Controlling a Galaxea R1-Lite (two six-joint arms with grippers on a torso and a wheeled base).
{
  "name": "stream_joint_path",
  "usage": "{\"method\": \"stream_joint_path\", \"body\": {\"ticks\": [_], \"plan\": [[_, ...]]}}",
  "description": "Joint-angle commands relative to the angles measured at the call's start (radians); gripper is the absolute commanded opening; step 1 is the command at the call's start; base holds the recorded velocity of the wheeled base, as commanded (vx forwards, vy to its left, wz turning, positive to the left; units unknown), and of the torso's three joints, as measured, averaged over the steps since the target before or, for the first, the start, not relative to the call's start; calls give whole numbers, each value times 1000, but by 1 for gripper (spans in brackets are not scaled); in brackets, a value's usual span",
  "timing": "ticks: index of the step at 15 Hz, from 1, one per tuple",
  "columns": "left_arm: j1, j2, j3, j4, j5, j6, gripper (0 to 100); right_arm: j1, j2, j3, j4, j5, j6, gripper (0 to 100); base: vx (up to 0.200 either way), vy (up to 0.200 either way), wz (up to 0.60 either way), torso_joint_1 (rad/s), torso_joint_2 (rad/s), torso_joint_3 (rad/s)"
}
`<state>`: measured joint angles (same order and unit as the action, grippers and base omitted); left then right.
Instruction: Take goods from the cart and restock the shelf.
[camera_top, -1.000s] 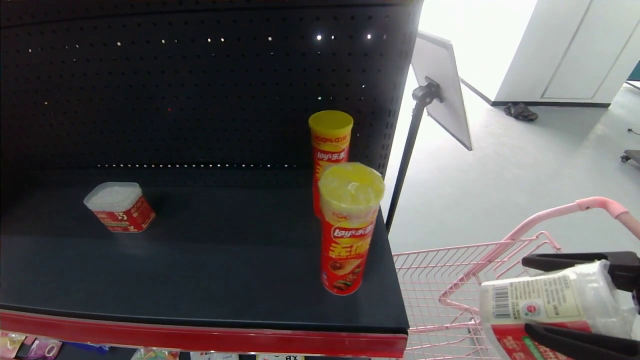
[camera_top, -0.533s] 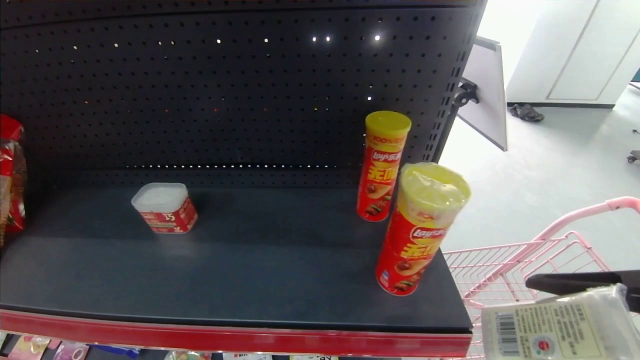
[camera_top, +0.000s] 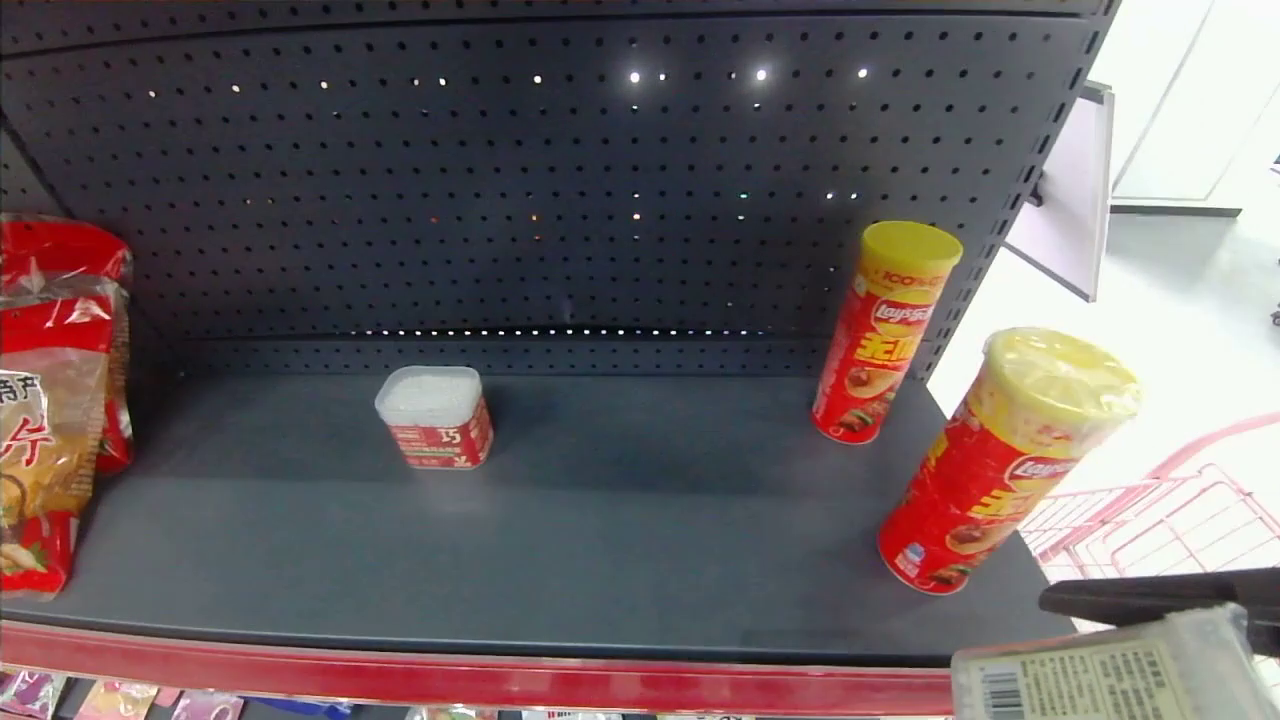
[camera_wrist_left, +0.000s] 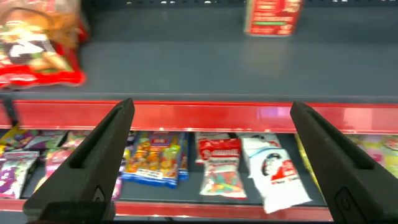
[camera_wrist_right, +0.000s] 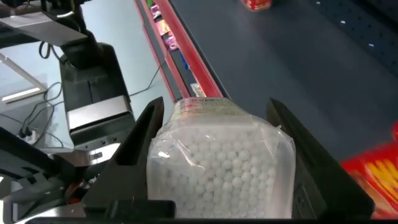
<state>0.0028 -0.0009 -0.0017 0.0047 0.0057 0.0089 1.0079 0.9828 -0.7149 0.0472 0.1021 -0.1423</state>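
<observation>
Our right gripper (camera_wrist_right: 217, 121) is clamped on a clear jar of white beads (camera_wrist_right: 219, 171), held just off the right front corner of the shelf deck (camera_top: 620, 520), near the front chip can (camera_top: 1000, 460). The jar lies on its side, its long axis running roughly toward the deck, which sits ahead and leftward; we judge it needs uprighting. Our left gripper (camera_wrist_left: 211, 124) hangs spread wide, empty.

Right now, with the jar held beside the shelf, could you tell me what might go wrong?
1. The right gripper holds the jar close to the front chips can, which stands near the right front corner of the shelf; swinging in could topple it.
2. The jar is out in front of the shelf's front edge; released too soon, it might fall.
</observation>
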Motion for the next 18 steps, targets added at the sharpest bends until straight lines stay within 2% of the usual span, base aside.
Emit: {"method": "stream_joint_path", "body": {"ticks": [1,7,18], "plan": [[0,1,0,0,0,0,100,8,37,-8,-3,1,0,0,0,200,0,2,-2,2],[0,1,0,0,0,0,100,14,76,3,-47,1,3,0,0,200,0,2,2,2],[-1,1,0,0,-4,2,100,-15,56,40,-66,1,18,0,0,0,0,0,0,0]]}}
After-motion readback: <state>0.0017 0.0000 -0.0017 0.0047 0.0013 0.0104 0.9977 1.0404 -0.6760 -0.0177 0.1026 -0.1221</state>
